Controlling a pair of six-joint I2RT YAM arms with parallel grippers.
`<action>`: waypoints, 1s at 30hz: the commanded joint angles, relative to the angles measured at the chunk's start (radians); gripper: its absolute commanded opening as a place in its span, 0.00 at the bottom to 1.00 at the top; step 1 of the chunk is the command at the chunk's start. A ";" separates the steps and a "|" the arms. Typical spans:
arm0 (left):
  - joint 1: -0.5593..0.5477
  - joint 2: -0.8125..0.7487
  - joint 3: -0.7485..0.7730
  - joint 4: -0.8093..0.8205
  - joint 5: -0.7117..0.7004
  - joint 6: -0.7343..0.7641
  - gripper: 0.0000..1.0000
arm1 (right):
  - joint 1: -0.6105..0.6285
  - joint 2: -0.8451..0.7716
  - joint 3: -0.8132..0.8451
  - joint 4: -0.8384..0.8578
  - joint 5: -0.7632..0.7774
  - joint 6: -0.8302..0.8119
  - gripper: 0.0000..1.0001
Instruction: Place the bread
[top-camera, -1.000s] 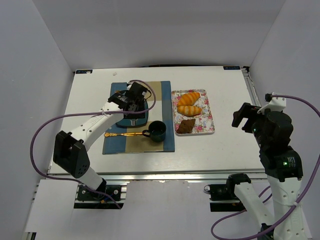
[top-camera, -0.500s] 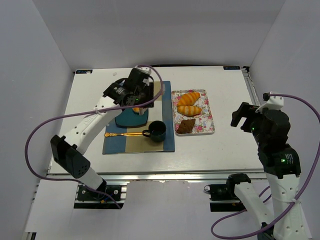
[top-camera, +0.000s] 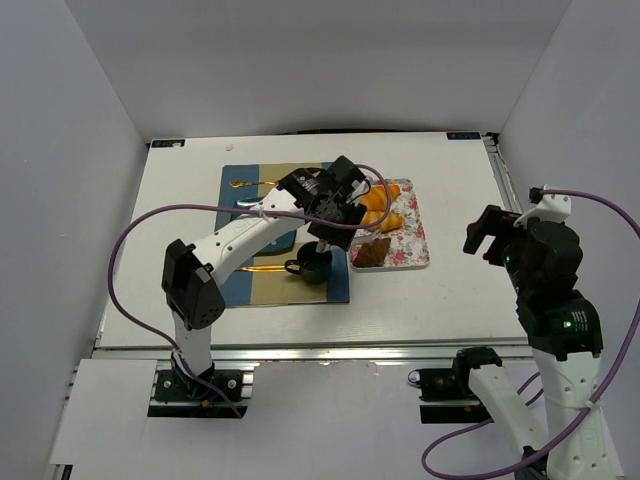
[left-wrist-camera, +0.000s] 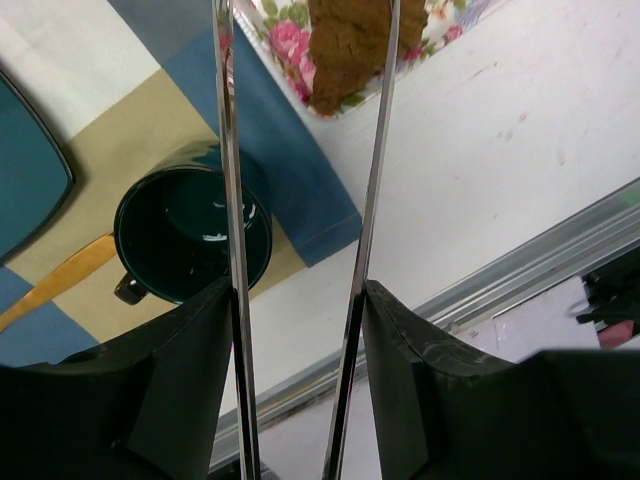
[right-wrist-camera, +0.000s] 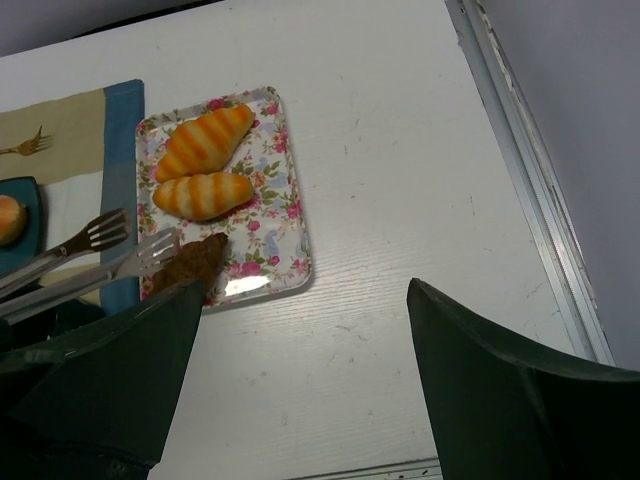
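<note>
My left gripper (top-camera: 337, 205) is shut on metal tongs (left-wrist-camera: 232, 150) and hovers over the near left corner of the floral tray (top-camera: 416, 243). The tong arms are spread near a brown bread (left-wrist-camera: 352, 42), also seen in the top view (top-camera: 373, 252); I cannot tell if they touch it. Two striped orange breads (right-wrist-camera: 205, 170) lie further back on the tray. A round bun (right-wrist-camera: 7, 218) sits on the blue plate (left-wrist-camera: 30, 170). My right gripper (top-camera: 490, 235) is open and empty, over bare table right of the tray.
A dark green cup (top-camera: 315, 262) stands on the blue and tan placemat (top-camera: 335, 285) just left of the tray. A golden spoon (top-camera: 262, 268) lies beside the cup and a golden fork (top-camera: 245, 184) at the mat's far side. The aluminium table rail (top-camera: 400, 350) runs along the near edge.
My left arm has lifted from the blue plate and swung right with the tongs to the tray's near left corner. The bun stays on the plate. The right arm has barely moved.
</note>
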 joint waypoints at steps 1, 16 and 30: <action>-0.017 -0.023 0.048 -0.031 0.023 0.036 0.62 | 0.001 -0.015 -0.004 0.023 0.019 0.015 0.89; -0.046 -0.043 0.025 0.009 0.032 0.007 0.62 | 0.001 -0.013 -0.007 0.017 0.013 0.034 0.89; -0.053 -0.038 -0.064 0.029 0.094 0.014 0.62 | 0.003 -0.018 -0.025 0.023 0.008 0.037 0.89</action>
